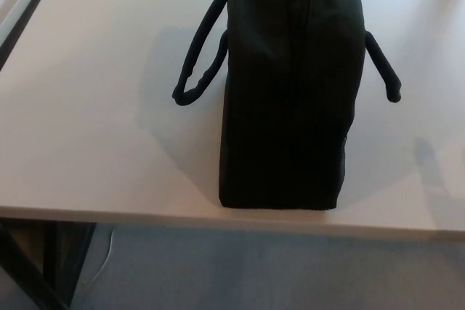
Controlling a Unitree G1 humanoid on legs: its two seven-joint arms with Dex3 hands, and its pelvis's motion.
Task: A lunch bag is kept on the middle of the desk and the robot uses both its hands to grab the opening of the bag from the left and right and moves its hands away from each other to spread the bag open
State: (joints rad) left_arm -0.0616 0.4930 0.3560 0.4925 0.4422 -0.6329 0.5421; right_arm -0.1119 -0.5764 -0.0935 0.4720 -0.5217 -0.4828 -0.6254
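A black lunch bag (290, 85) stands upright on a pale table (94, 107), seen from above by the head camera. The bag sits near the front edge of the table, roughly in the middle of the picture, and its long side runs away from the viewer. Its far end is cut off by the top of the frame.

Along the top of the bag runs a narrow seam, the opening (296, 5), which reads as a thin line down the middle of the fabric. At the far end the two sides part slightly, showing a small pale V-shaped gap; along the rest of its length the opening is closed or nearly closed.

The bag has two soft black handles. The left handle (197, 56) loops out and hangs down over the table on the bag's left side, its lowest curve resting on or just above the tabletop. The right handle (383, 67) sticks out on the bag's right side, and only a short piece of it shows, ending in a rounded tip.

A faint shadow (425, 154) lies on the table to the right of the bag, near the front edge.

Neither robot hand appears in the picture, so nothing can be said of their fingers, and nothing touches the bag. Below the table edge is blue-grey floor (254, 266), and a dark table leg (29, 266) shows at lower left.
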